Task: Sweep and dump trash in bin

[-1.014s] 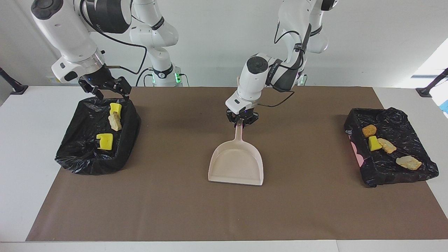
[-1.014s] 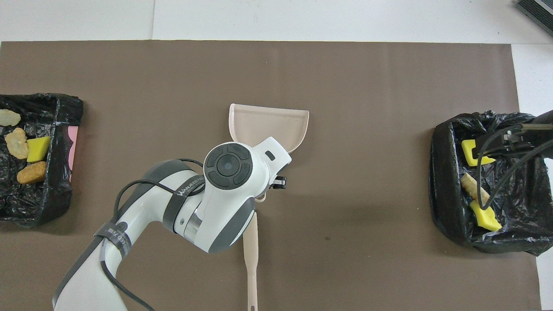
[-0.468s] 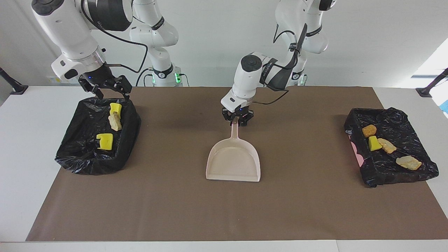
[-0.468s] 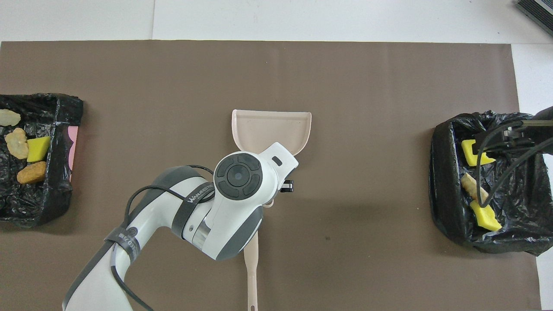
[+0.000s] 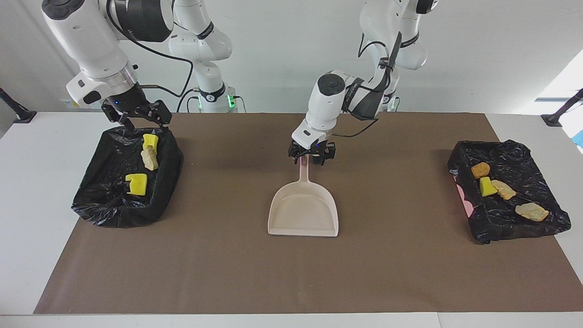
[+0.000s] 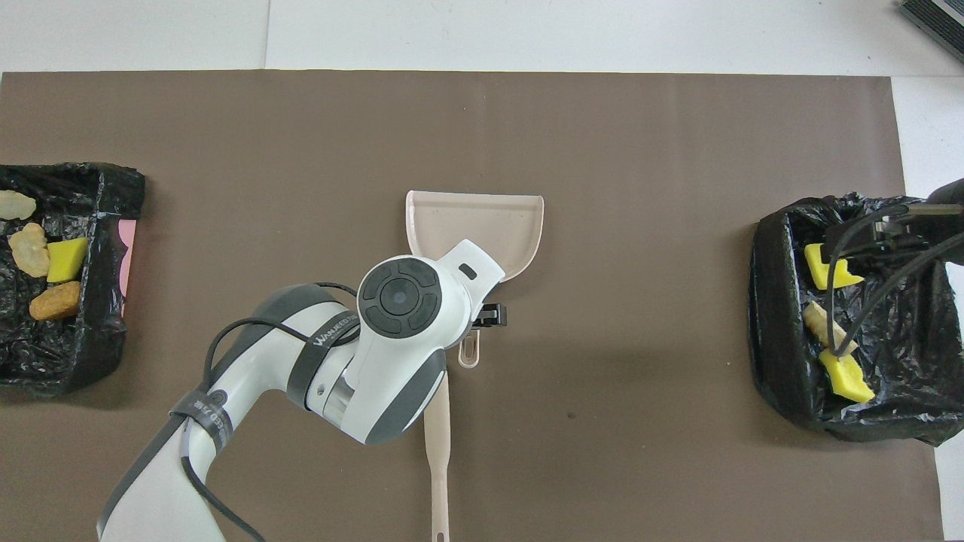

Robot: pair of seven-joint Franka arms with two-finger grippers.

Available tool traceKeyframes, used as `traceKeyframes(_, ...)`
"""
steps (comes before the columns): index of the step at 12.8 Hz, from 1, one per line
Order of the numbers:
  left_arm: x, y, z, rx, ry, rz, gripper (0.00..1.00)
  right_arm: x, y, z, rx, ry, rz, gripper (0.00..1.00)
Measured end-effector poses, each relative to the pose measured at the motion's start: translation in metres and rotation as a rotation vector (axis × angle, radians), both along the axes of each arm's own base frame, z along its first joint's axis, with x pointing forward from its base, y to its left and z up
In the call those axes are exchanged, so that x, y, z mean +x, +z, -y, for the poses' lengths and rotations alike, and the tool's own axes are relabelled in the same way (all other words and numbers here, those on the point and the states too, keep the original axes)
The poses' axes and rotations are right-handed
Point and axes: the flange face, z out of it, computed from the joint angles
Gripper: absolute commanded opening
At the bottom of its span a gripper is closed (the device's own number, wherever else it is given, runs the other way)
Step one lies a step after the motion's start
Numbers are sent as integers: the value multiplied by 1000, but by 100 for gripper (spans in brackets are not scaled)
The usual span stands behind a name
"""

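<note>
Left gripper (image 5: 312,157) hangs just over the end of the dustpan's (image 5: 304,212) handle with its fingers spread, pinching nothing. The dustpan lies flat on the brown mat (image 5: 410,273), its handle toward the robots and its open lip away from them. We judge it is set down here on purpose, mid-table, where either arm can reach it.

Toward the right arm's end from the dustpan, the right gripper (image 5: 136,119) is also spread and empty. It waits high over a black-lined bin (image 5: 91,200).

All the trash (image 5: 136,183) we can see is binned. 3 pieces lie in that bin. 4 more lie in a second black-lined bin (image 5: 537,228), well apart from the dustpan toward the left arm's end. We see no scrap on the mat, so we take the job to be essentially done.

A slim beige handle (image 6: 437,452), probably the brush's, lies nearer the robots than the dustpan, partly under the left arm.

Room is generous: bare mat flanks the dustpan toward both bins and in front of its lip. The left gripper can rise straight up without touching anything. The right gripper hangs well above loose bag plastic, which we think could snag if it drops.
</note>
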Motion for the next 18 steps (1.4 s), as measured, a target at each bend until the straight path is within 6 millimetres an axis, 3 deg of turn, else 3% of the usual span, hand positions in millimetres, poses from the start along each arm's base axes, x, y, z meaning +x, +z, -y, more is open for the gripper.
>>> traceKeyframes(2, 21, 6, -31, 9, 57, -11, 100, 0, 0, 0, 0, 0, 0, 100)
traceKeyframes(6, 64, 41, -121, 16, 173, -8, 100, 0, 0, 0, 0, 1, 0, 100)
traceKeyframes(8, 70, 61, -163, 27, 180, -26, 100, 0, 0, 0, 0, 1, 0, 100)
traceKeyframes(10, 76, 78, -217, 34, 159, -48, 100, 0, 0, 0, 0, 1, 0, 100)
traceKeyframes(14, 79, 100, -317, 32, 110, -80, 100, 0, 0, 0, 0, 1, 0, 100)
traceKeyframes(16, 78, 106, -348, 65, 88, -74, 100, 0, 0, 0, 0, 1, 0, 100)
traceKeyframes(18, 77, 112, -363, 124, 57, -61, 100, 0, 0, 0, 0, 1, 0, 100)
